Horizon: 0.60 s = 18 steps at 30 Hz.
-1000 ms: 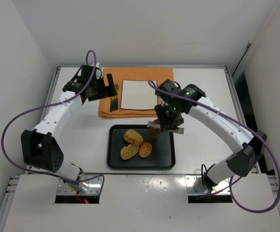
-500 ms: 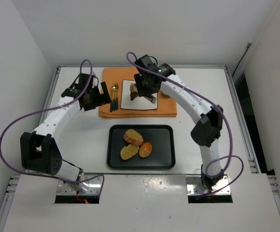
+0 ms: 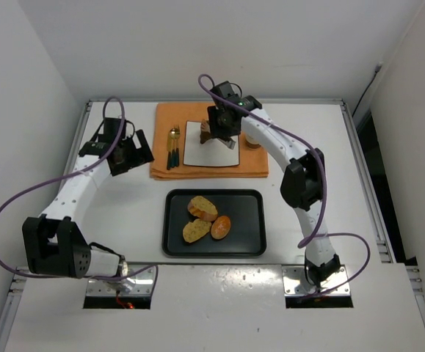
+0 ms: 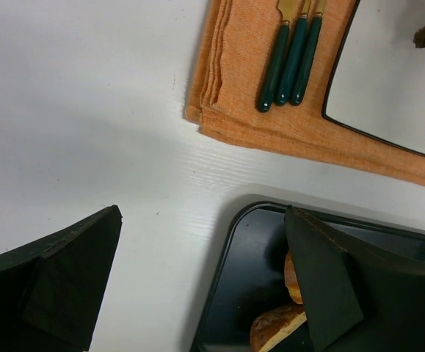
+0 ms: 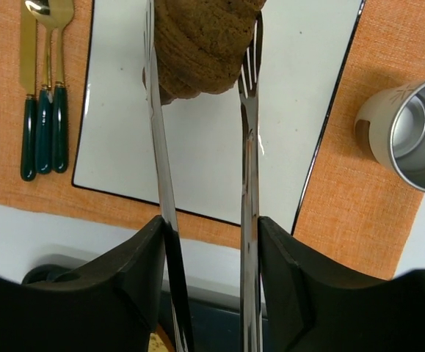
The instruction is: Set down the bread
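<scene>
— Over the plate [image 5: 124, 147], twelve o'clock from the tray [image 3: 250, 246], the right gripper [image 5: 211, 242] squeezes tongs [image 5: 249, 147] around the croissant [image 5: 201, 44].
— Lower it flat, then release gently. The left gripper [image 4: 201, 242] gapes, empty.

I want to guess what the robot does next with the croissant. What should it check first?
1. The tongs pinch the croissant: ok.
2. The right arm's fingers clamp the tongs: ok.
3. The croissant hangs over the white plate: ok.
4. The cup and cutlery sit off the plate: ok.
5. The left arm's fingers are open, away from the plate: ok.
6. The croissant touches the plate: cannot tell.
</scene>
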Tool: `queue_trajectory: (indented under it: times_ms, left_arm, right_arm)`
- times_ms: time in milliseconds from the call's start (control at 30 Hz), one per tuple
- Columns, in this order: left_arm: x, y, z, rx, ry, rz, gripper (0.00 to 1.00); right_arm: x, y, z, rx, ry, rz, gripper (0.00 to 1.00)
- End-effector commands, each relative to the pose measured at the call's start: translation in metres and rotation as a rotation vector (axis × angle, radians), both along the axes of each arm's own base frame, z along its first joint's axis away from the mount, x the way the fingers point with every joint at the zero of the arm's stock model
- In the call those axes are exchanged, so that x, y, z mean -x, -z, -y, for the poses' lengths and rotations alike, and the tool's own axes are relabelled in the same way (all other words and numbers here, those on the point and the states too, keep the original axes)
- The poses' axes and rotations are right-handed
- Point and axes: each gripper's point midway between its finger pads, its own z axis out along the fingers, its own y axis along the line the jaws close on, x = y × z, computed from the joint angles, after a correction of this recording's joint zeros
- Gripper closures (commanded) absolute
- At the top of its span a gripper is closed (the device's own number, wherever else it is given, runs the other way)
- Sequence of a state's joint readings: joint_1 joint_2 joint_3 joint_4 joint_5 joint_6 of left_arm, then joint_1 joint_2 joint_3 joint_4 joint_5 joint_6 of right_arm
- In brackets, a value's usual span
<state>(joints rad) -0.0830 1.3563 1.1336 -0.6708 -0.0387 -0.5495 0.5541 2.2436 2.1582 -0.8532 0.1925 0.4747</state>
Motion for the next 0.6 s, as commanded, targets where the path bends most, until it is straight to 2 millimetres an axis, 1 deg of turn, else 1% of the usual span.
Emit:
queue_trajectory:
  times_ms: [0,33,67,133,167,233,267,300,367,400,467,533,567]
  left_arm:
    - [0.007,-0.005,0.000,0.000,0.018,0.016,0.01]
    - [0.008,-0.006,0.004,0.020,0.034,0.014,0.01]
    - [0.008,-0.006,0.006,0.021,0.049,0.014,0.01]
    - [0.009,-0.006,0.009,0.035,0.060,0.013,0.02]
    - [0.009,-0.006,0.012,0.035,0.070,0.013,0.02]
    - [0.011,-0.018,0.022,0.038,0.101,0.057,0.02]
    - [0.011,-0.018,0.022,0.038,0.101,0.057,0.02]
    - [0.010,-0.025,0.026,0.034,0.120,0.077,0.02]
    - [0.011,-0.025,0.030,0.034,0.131,0.077,0.02]
    - [0.009,-0.029,0.030,0.035,0.131,0.086,0.02]
    - [0.010,-0.029,0.033,0.036,0.142,0.086,0.02]
    - [0.011,-0.029,0.037,0.036,0.153,0.086,0.02]
    - [0.009,-0.033,0.037,0.037,0.153,0.096,0.02]
  right_arm:
    - [-0.011,-0.017,-0.016,-0.070,-0.008,0.067,0.49]
    - [-0.011,-0.017,-0.016,-0.070,-0.008,0.067,0.47]
    - [-0.009,-0.010,-0.015,-0.060,-0.007,0.050,0.45]
    - [-0.009,-0.010,-0.015,-0.060,-0.007,0.050,0.45]
    - [-0.008,-0.010,-0.017,-0.068,-0.015,0.045,0.44]
    - [-0.008,-0.010,-0.017,-0.068,-0.015,0.045,0.41]
    - [-0.007,-0.007,-0.016,-0.063,-0.015,0.037,0.41]
    - [-0.005,-0.006,-0.015,-0.057,-0.014,0.028,0.41]
    - [-0.003,-0.004,-0.014,-0.053,-0.014,0.020,0.40]
    - [-0.002,-0.004,-0.015,-0.060,-0.021,0.016,0.38]
    - [-0.002,-0.004,-0.016,-0.065,-0.013,0.014,0.33]
    - [0.002,-0.017,-0.014,-0.078,-0.014,0.035,0.33]
    - [0.000,-0.024,-0.014,-0.090,-0.014,0.054,0.33]
